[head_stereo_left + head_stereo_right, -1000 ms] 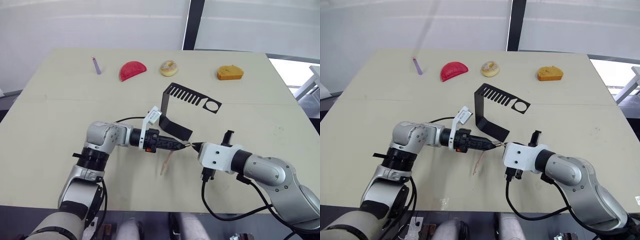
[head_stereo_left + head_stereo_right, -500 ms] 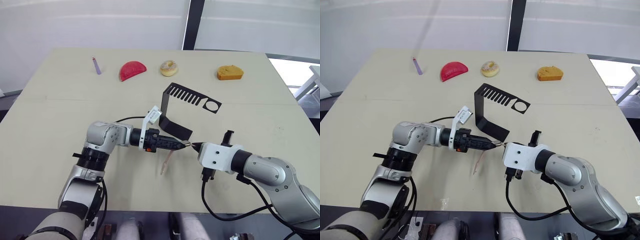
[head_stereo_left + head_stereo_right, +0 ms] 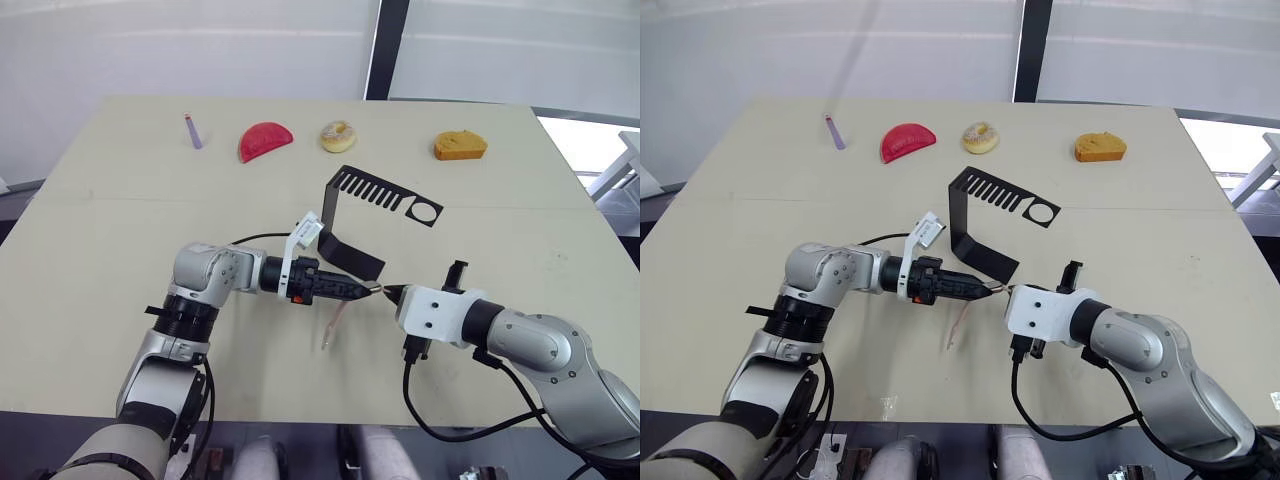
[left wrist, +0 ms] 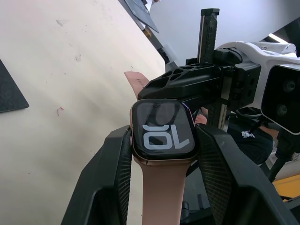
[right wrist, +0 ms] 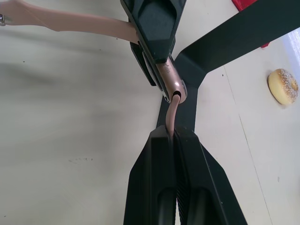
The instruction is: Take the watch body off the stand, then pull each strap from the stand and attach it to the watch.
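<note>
Clearly the watch body (image 4: pixel 162 130) is clamped by its sides between the left gripper (image 3: pixel 362 291) fingers (image 4: pixel 112 159), off the stand (image 3: pixel 350 215) and above the table (image 3: pixel 120 230), so its slot edge faces the other arm. One strap (image 3: pixel 334 325) already hangs from it. The right gripper (image 5: pixel 174 136) fingers are pressed together on the second strap (image 5: pixel 172 112), its end at the case edge, probably being seated.
</note>
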Controlling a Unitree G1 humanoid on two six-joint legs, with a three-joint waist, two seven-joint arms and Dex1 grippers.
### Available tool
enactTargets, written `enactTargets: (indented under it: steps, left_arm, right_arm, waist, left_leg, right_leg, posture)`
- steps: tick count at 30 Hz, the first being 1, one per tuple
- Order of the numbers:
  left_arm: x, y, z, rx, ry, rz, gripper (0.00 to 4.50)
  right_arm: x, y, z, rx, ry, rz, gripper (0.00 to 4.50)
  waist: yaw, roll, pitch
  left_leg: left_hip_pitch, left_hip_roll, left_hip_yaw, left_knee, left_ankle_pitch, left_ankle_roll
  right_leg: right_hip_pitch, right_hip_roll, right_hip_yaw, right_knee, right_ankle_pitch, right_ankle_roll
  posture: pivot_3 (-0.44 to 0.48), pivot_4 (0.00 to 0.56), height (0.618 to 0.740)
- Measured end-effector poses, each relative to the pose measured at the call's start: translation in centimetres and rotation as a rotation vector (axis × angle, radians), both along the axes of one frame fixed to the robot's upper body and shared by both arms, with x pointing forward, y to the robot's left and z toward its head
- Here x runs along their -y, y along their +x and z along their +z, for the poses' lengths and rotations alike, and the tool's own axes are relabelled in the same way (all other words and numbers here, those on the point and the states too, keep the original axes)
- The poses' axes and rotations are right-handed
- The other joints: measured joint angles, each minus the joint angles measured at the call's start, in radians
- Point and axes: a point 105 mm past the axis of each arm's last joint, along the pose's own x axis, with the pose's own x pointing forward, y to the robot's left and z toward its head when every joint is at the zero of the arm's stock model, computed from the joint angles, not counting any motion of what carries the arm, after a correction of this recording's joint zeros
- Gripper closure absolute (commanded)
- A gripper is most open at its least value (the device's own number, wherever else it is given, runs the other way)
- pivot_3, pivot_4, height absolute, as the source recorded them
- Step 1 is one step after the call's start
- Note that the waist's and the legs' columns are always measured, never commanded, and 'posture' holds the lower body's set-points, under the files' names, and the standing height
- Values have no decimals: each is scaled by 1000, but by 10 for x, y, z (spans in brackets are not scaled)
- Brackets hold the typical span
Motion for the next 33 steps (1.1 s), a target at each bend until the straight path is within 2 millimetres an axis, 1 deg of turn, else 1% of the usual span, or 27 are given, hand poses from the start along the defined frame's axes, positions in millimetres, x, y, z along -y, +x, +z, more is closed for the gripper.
enactTargets:
  steps: [33]
  left_arm:
    - [1,0,1,7,-4,2,2914]
  right_arm:
    - [1,1,0,6,-5,-4,4500]
  waist:
    - [0,0,0]
  left_leg:
    - [0,0,0,0,0,0]
  right_leg:
    - [0,0,0,0,0,0]
  posture:
    - [0,150,737]
